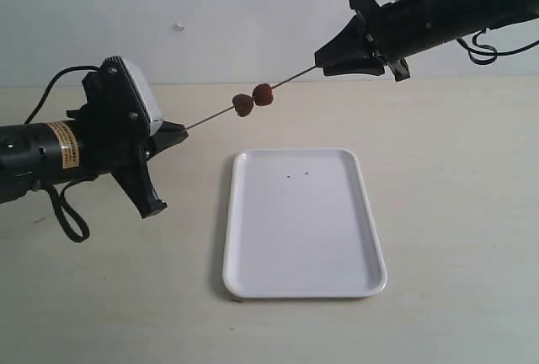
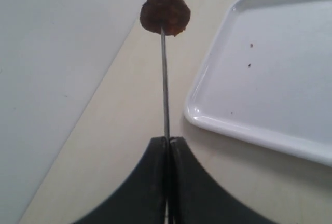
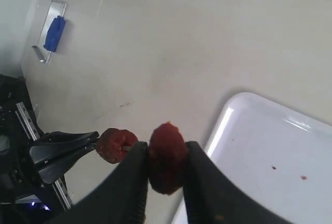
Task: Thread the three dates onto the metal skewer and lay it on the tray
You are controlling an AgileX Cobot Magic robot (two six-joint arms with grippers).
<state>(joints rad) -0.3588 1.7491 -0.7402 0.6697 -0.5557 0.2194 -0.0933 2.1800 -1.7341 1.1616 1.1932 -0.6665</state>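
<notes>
The left claw (image 2: 167, 140) is closed tight on one end of the metal skewer (image 2: 164, 89), which hangs slanted in the air behind the tray (image 1: 303, 229). Two dates (image 1: 243, 105) sit touching near its middle. The right claw (image 3: 165, 144), partly open, grips the third date (image 3: 166, 168) at the other end.

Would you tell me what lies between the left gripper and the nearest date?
Only a bare stretch of the metal skewer, running from the left gripper to the nearest date; the left wrist view shows it clearly.
</notes>
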